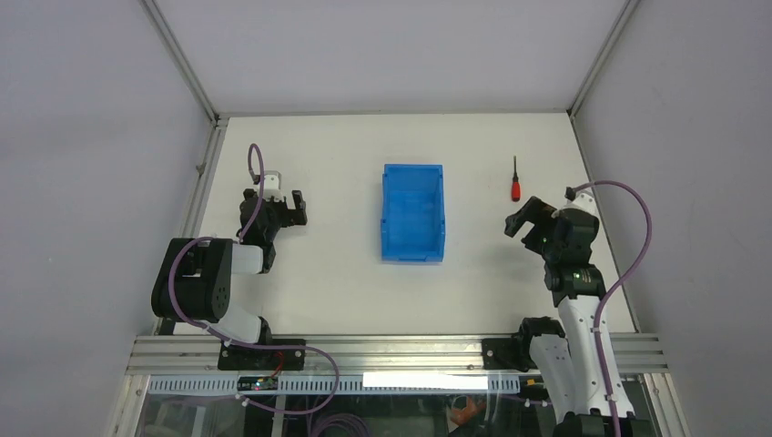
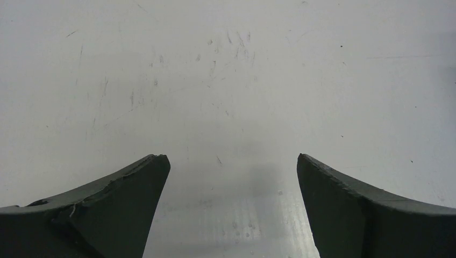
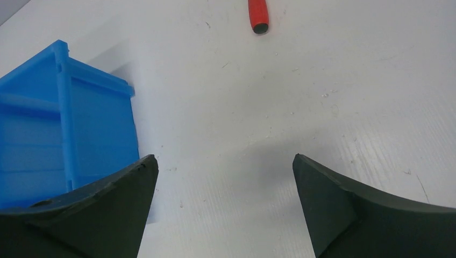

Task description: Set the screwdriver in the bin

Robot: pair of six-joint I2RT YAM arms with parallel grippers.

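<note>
The screwdriver, red handle and thin black shaft, lies on the white table at the back right, shaft pointing away. Its red handle end shows at the top of the right wrist view. The blue bin stands empty in the middle of the table; its corner shows at the left of the right wrist view. My right gripper is open and empty, a little nearer than the screwdriver; in its own view only bare table lies between its jaws. My left gripper is open and empty over bare table, left of the bin.
The white table is framed by metal rails at the left, back and right, with grey walls beyond. An aluminium rail runs along the near edge by the arm bases. Purple cables loop from both arms.
</note>
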